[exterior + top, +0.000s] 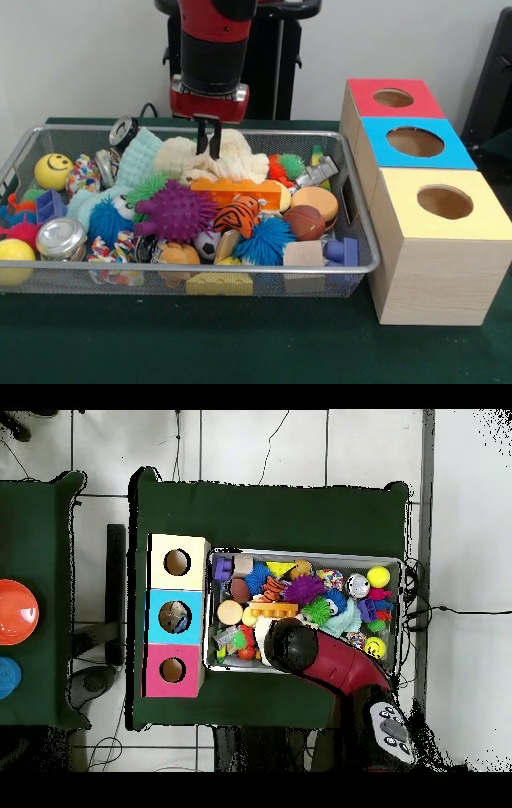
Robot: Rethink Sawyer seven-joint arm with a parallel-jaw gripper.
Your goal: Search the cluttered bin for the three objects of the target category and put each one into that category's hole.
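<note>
One cream cloth [214, 160] lies at the wire bin's [192, 276] far side, directly beneath the hand [208, 144] — fingers nearly together (tips touching it, nothing clearly clamped) — boxes [436, 232] rightward.

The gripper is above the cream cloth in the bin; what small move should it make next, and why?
Probably lift a little and move left. The gripper hangs right over the cream cloth at the back of the mesh bin, its tips seemingly at the cloth and close together, so descending won't let it grasp.
</note>
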